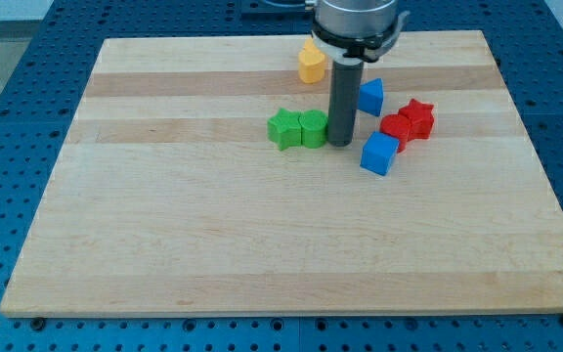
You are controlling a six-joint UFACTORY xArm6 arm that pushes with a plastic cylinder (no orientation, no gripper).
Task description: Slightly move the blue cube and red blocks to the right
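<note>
Our tip (340, 144) rests on the counter (213, 244), touching the green cylinder (313, 128) beside a green star (283, 128). We carry no end effector, only the rod. The blue cube (379, 154) sits just right of our tip, touching the red blocks (408, 121).

Left of my tip (340, 144): green blocks (298, 128) touching it, blocking.
Right: blue cube (379, 154) near, red blocks (407, 122) behind.
Bottom: counter (262, 244) open.

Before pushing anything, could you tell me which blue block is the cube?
The blue cube, at the view's bottom of the red blocks; the other blue block is above, beside my tip.
</note>
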